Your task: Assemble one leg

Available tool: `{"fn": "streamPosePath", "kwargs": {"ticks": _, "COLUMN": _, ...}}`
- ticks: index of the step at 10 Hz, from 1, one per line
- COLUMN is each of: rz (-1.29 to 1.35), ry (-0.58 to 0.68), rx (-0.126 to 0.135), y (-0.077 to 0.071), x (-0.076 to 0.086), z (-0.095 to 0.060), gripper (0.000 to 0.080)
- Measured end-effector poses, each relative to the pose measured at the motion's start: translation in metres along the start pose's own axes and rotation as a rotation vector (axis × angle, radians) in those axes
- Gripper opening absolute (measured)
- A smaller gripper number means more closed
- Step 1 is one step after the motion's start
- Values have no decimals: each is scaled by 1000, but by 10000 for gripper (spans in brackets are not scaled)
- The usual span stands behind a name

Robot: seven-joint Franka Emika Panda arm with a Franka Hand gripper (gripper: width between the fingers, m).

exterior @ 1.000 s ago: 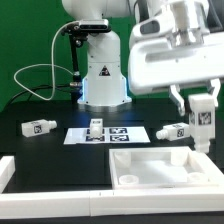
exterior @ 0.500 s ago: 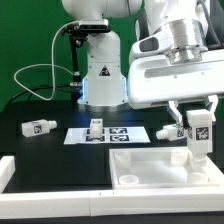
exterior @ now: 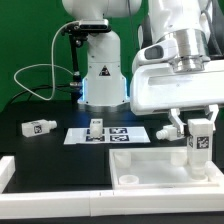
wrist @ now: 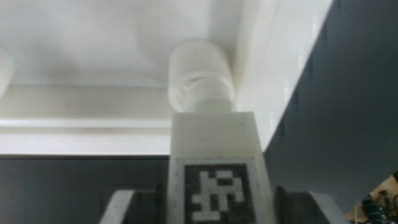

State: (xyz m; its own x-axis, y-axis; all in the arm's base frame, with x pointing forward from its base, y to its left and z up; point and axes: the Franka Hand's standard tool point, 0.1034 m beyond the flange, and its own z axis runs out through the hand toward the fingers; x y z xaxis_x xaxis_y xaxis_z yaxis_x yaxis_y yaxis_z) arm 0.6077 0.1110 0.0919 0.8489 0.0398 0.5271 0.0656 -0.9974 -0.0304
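My gripper (exterior: 199, 124) is shut on a leg (exterior: 201, 150), a white peg with a black-and-white tag, held upright. Its lower end is down at the right end of the large white panel (exterior: 150, 168); I cannot tell whether it touches. In the wrist view the leg (wrist: 214, 140) runs out from between my fingers (wrist: 128, 205), its narrow tip at the mouth of the round socket in the panel's corner. My gripper also shows in the wrist view (wrist: 214, 208). Three more legs lie on the table: one at the exterior view's left (exterior: 40, 126), one on the marker board (exterior: 95, 128), one behind my gripper (exterior: 168, 131).
The marker board (exterior: 118, 134) lies in the middle of the black table. The robot base (exterior: 100, 75) stands behind it with a cable at the left. A white rim (exterior: 5, 170) borders the table's front left.
My gripper has come down with the leg, bringing its lower end from above the panel to the panel's right end. The other legs have not moved.
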Motion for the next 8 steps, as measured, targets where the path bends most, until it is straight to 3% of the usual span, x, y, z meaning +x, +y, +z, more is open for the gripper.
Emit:
{"fn": "streamPosePath", "kwargs": {"ticks": 3, "rz": 8, "ry": -1, "rx": -5, "y": 6, "x": 2, "z": 2, "gripper": 284}}
{"fn": "streamPosePath", "kwargs": {"ticks": 8, "rz": 5, "ry": 24, "rx": -5, "y": 4, "x": 6, "z": 7, "gripper": 284}}
